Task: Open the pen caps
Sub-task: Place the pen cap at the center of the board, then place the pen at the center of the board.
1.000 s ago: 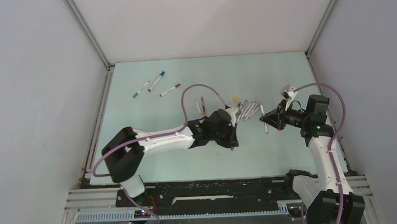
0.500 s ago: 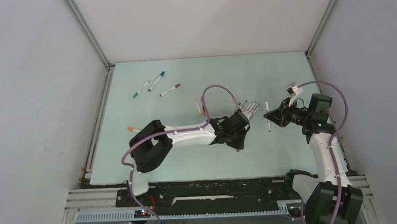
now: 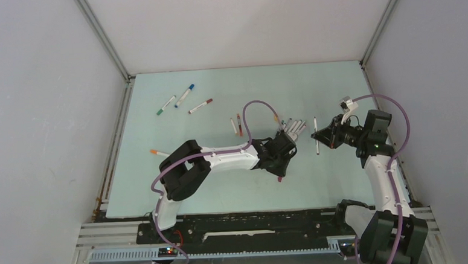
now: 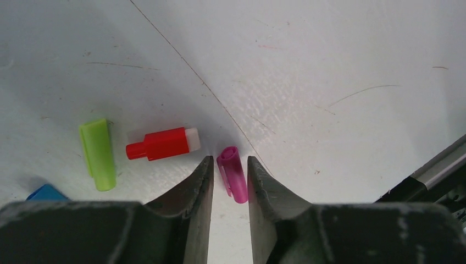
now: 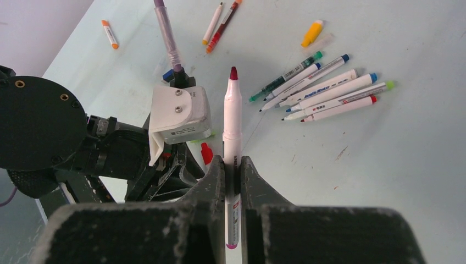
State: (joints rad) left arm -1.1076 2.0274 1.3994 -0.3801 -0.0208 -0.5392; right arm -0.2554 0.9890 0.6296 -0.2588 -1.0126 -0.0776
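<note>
A magenta pen cap (image 4: 233,179) lies on the table between my left gripper's (image 4: 229,160) parted fingers; it sits against the right finger, with a gap to the left one. A red cap (image 4: 162,144), a green cap (image 4: 98,154) and part of a blue cap (image 4: 46,192) lie just left of it. My right gripper (image 5: 232,159) is shut on a white pen (image 5: 232,121) whose dark red tip is bare and points away from the wrist. In the top view the left gripper (image 3: 280,177) is low at table centre and the right gripper (image 3: 319,136) is to its right.
Several uncapped pens (image 5: 324,91) lie fanned behind the grippers, with a yellow cap (image 5: 311,33) beyond them. Two pens (image 3: 237,124) lie left of that pile. Three capped pens (image 3: 183,98) sit at the back left. An orange piece (image 3: 158,153) lies at the left.
My left gripper has moved down to the table, and its jaws have parted off the magenta cap. My right gripper pulled right with the white pen a second ago and has held still since.
</note>
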